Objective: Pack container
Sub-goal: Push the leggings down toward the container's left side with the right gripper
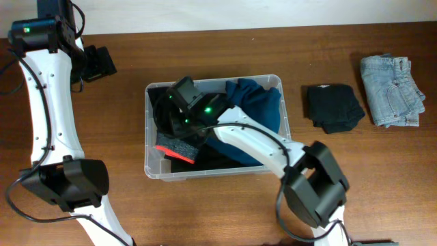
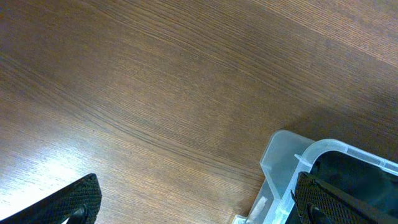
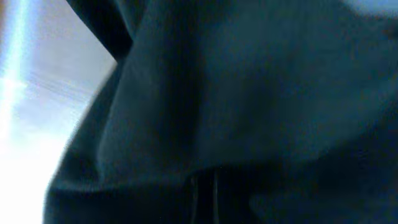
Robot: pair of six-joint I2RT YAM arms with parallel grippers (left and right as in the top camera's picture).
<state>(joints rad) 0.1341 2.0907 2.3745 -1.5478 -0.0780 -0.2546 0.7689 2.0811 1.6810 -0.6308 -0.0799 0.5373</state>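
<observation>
The left arm (image 1: 42, 102) runs up the left side and bends right at the far end. The left gripper (image 1: 101, 63) hangs free, jaws spread wide. The right arm (image 1: 252, 137) reaches leftward from near right. The right gripper (image 1: 183, 113) is angled down, jaws closed.

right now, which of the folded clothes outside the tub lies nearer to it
The black folded garment; it sits between the container and the light-blue denim piece.

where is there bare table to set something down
Bare wood between the left arm and the tub, and a wide patch on the robot's side of the black garment and jeans. Crowded inside the tub: clothes and the right arm.
</observation>
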